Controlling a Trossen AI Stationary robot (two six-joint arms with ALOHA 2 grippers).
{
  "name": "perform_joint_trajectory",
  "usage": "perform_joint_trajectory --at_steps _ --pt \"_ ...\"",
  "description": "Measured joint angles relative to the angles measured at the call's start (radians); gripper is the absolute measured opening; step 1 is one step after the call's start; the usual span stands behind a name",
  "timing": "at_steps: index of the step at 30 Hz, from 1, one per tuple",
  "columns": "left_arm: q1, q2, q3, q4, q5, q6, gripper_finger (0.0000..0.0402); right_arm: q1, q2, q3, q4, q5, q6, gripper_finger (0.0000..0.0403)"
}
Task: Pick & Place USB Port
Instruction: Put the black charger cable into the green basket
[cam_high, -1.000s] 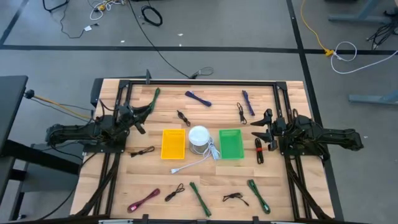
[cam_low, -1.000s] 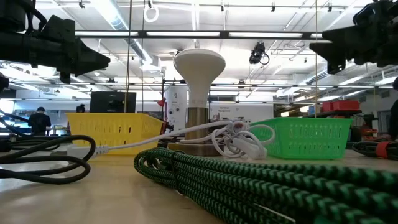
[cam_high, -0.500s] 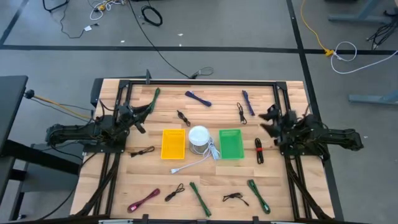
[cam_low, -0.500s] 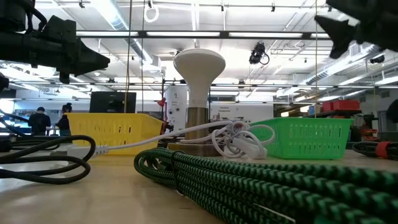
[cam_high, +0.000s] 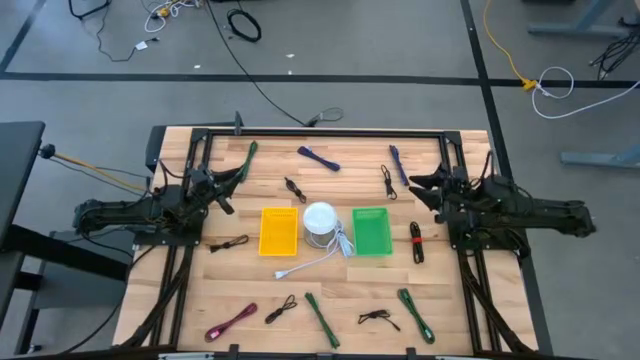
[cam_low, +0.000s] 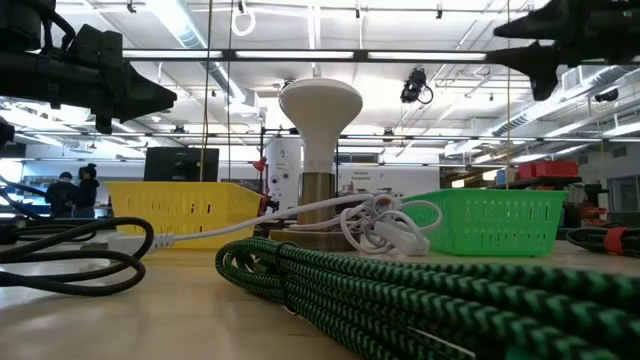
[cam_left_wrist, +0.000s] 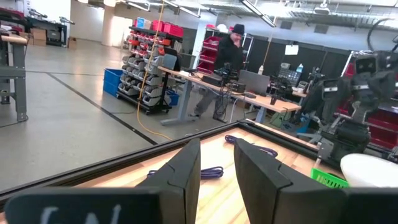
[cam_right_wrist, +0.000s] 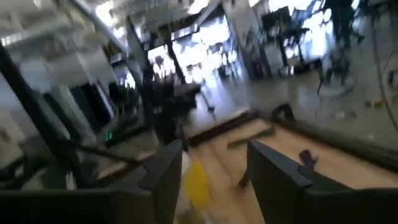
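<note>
At the middle of the counter (cam_high: 460, 150) stands the white USB port hub (cam_high: 319, 222), a round mushroom-topped post, set between the yellow basket (cam_high: 279, 231) on the left arm's side and the green basket (cam_high: 371, 231) on the right arm's side, just beside both. Its white cable (cam_high: 318, 262) trails from the base toward the near edge, looping close to the green basket's corner. In the low view the hub's pale cap rises above both baskets, with the white cable coiled at its foot. Neither gripper touches it. The right gripper (cam_high: 420, 190) hangs above the counter beyond the green basket, near a black cable (cam_high: 386, 180) and a blue cable (cam_high: 398, 165); its fingers stand apart and empty, as the right wrist view shows with a clear gap between them. A red-and-black cable (cam_high: 417, 243) lies just beside that arm. The left gripper (cam_high: 226, 189) waits over the far left part of the counter, its fingers a narrow gap apart in the left wrist view, holding nothing. More bundled cables, green, black, purple and magenta, lie scattered around the counter's edges. In the left wrist view a person (cam_left_wrist: 225, 59) in dark clothes stands at a desk in the room behind.
</note>
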Motion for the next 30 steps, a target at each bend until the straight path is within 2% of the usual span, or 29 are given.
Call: perform_joint_trajectory --at_steps 5,10,15,20,30 --pt "0.0 0.0 0.0 0.001 0.0 0.002 0.0103 0.035 0.282 0.233 -0.367 0.034 0.093 0.0139" --pt "0.0 0.0 0.0 0.0 0.0 0.01 0.0103 0.068 0.543 0.438 -0.722 -0.046 0.269 0.0125" --pt "0.0 0.0 0.0 0.0 0.0 0.01 0.0103 0.092 0.726 0.554 -1.035 -0.13 0.441 0.0125" --pt "0.0 0.0 0.0 0.0 0.0 0.008 0.0103 0.119 0.81 0.559 -1.14 -0.171 0.575 0.0137" --pt "0.0 0.0 0.0 -0.001 0.0 0.006 0.0103 0.185 0.866 0.452 -1.17 -0.187 0.809 0.0187"
